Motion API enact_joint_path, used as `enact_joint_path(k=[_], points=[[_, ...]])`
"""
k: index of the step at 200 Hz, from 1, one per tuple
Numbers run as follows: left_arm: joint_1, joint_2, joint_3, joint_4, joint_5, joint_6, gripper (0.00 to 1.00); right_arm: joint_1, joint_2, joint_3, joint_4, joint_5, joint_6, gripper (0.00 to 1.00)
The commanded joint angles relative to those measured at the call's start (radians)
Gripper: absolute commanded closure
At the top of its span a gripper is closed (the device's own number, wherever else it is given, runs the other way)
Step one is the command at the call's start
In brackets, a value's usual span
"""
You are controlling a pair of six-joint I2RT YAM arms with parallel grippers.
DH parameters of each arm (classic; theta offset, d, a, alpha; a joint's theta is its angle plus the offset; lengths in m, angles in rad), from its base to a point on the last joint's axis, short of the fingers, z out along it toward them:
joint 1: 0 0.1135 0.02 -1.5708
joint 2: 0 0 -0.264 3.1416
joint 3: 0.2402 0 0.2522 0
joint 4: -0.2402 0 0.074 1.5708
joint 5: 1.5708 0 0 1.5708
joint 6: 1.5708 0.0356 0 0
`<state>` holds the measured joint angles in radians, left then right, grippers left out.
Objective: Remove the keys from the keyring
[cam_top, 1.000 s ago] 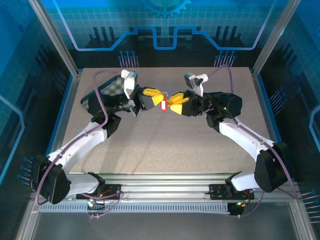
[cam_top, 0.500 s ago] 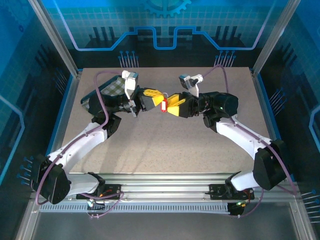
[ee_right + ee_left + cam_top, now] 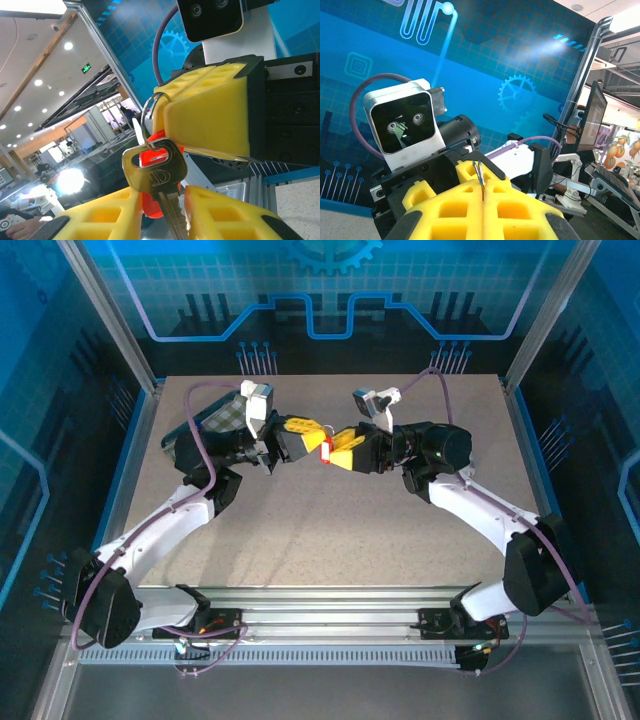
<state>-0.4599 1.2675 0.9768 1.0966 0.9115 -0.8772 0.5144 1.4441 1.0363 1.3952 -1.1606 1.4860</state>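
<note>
2 white arms (image 3: 160, 525) carry black joints, purple cables (image 3: 203, 452) (yellow foam pincer fingers (image 3: 465, 187)).

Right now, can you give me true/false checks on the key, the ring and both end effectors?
1. The left end effector pinches the thin metal ring. True.
2. The rounded-head silver-grey metal key lies on the speckled table. False: it hangs in mid-air, blade between the fingers of the right end effector.
3. The key is off the ring. False: still threaded.
4. The bright red oblong plastic tag hangs right against the key. True.

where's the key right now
Right wrist view: the key hangs from the keyring pinched by the left hand, its blade between the fingers of the right hand.
</note>
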Motion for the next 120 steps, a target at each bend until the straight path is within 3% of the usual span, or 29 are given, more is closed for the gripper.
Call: enact_joint_path(k=[1,31,73,120], points=[[0.01,0.003,-0.005,0.034,0.012,0.005,1.0,-0.01,-0.018,0.016,0.029,0.006,0.003,0.76],[0.012,0.009,-0.005,0.039,0.01,0.004,1.0,-0.012,-0.043,0.006,0.03,0.004,0.006,0.81],[0.013,0.014,-0.004,0.037,0.013,0.006,1.0,-0.023,-0.06,-0.002,0.03,0.014,0.01,0.65],[0.015,0.007,-0.006,0.031,0.012,0.014,1.0,-0.022,-0.065,-0.01,0.03,0.022,0.013,0.72]])
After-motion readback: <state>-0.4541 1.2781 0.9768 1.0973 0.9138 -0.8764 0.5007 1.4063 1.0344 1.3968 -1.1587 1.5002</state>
